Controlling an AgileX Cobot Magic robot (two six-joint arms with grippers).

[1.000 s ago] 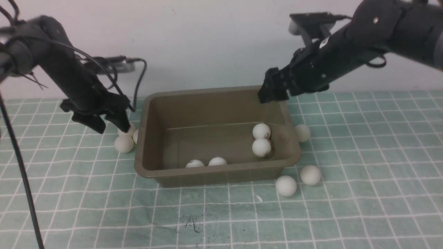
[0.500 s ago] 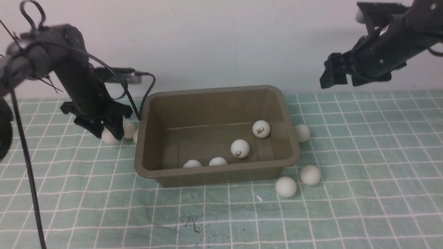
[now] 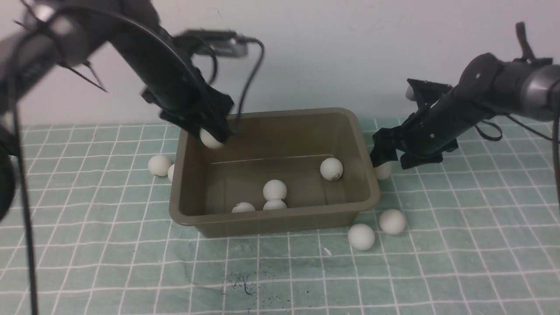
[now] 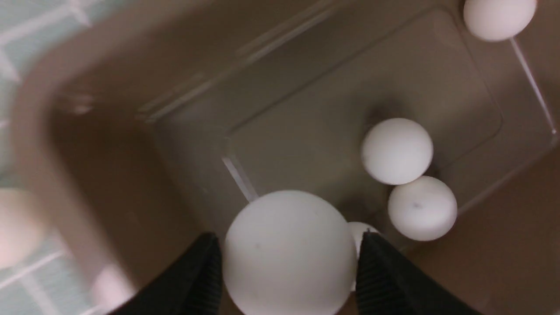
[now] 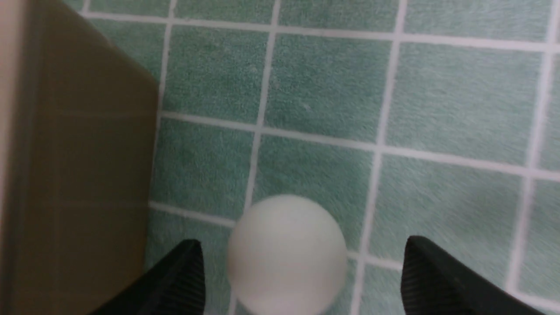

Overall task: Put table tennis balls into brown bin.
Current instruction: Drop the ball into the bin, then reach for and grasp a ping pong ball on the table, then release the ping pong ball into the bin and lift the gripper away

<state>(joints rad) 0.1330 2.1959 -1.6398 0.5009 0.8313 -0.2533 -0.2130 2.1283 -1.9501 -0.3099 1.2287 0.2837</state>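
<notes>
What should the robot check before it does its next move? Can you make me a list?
1. The left gripper has a ball: ok. Its fingers press the held ball from both sides.
2. The held ball is above the brown bin: ok. The bin floor shows beneath it in the left wrist view.
3. The right gripper is open: ok.
4. The ball beside the bin sits between the right jaws: ok. It is not gripped yet.
5. Every ball is in the bin: not ok. There are loose balls lying on the mat.
</notes>
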